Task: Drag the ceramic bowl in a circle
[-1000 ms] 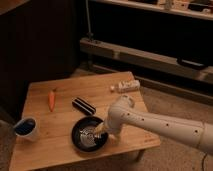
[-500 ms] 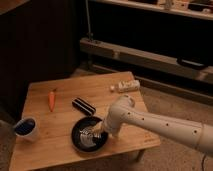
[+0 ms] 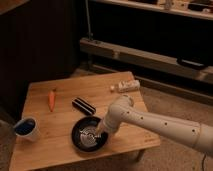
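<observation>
The ceramic bowl (image 3: 85,138) is a wide, shallow black bowl with pale rings inside. It sits on the wooden table (image 3: 60,107) near the front edge. My white arm comes in from the right and bends down over the bowl. My gripper (image 3: 97,134) reaches into the right side of the bowl, just inside its rim. The arm's wrist hides the bowl's right rim.
A small white cup with blue inside (image 3: 26,128) stands at the table's left front. An orange carrot (image 3: 51,99) lies at the left. A black ribbed block (image 3: 84,106) lies just behind the bowl. A pale packet (image 3: 126,86) lies at the back right edge.
The bowl has not moved and the gripper has shifted slightly. The other objects have not moved.
</observation>
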You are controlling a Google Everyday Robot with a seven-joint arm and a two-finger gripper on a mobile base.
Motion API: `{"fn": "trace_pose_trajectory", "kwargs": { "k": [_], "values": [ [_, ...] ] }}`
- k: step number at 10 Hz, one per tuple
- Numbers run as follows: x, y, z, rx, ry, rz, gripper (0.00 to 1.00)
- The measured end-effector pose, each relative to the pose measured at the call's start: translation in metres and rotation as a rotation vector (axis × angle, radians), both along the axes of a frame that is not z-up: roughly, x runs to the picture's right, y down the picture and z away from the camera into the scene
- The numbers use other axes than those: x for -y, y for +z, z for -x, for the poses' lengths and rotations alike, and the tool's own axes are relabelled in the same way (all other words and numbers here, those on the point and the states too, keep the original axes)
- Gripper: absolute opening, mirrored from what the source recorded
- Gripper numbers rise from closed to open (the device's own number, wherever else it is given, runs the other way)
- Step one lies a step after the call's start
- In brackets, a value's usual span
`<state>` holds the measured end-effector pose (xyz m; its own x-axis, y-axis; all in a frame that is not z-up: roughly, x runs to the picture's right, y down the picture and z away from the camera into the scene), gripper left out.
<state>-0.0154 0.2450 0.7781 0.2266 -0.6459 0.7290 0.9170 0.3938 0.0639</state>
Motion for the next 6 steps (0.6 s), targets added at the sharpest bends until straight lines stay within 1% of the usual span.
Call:
{"fn": "trace_pose_trajectory", "kwargs": {
  "k": [1,2,3,4,5,6],
  "values": [
    [-0.003,0.001,0.002,-0.007,-0.006,0.005,0.16],
    [-0.006,0.002,0.002,-0.016,-0.015,0.009,0.07],
    [-0.01,0.003,0.002,-0.027,-0.025,0.017,0.01],
    [-0.014,0.002,-0.002,-0.042,-0.035,0.023,0.0],
    [-0.015,0.0,-0.007,-0.053,-0.045,0.021,0.0],
    [-0.014,-0.004,-0.011,-0.06,-0.055,0.01,0.0]
  ]
}}
